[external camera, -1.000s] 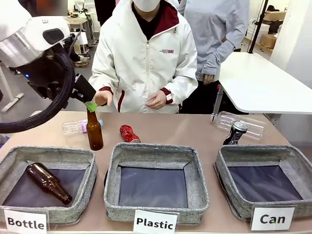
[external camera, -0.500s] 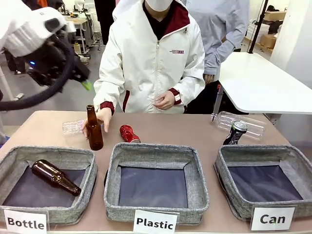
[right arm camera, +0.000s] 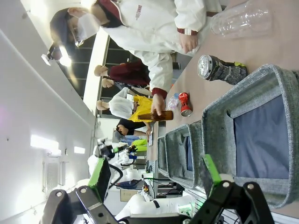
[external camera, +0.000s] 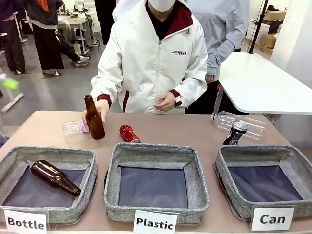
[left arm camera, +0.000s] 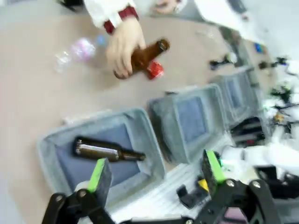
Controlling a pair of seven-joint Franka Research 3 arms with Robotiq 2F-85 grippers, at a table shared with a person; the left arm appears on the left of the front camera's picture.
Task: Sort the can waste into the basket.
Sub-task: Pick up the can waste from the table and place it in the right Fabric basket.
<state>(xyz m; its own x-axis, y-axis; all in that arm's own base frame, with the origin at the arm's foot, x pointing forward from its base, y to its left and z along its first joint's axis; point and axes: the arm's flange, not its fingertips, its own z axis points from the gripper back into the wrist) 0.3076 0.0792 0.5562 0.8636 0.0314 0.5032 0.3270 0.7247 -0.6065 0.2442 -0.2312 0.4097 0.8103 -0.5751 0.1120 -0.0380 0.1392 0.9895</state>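
Left gripper [left arm camera: 156, 168] wide apart and empty, right gripper [right arm camera: 155, 171] wide apart and empty, both touching nothing

At right of frame, the basket [external camera: 292, 155] rim hides the foot of the dark can [external camera: 237, 131]. Left of centre, a hand [external camera: 88, 117] covers one end of the clear bottle [external camera: 72, 127]. The left wrist view is smeared.

Bright even light; left wrist view blurred, front view sharp

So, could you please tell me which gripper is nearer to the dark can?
Right. The right gripper hovers just short of the Can basket, with the dark can behind that basket; the left gripper hangs near the Bottle basket, two baskets away.
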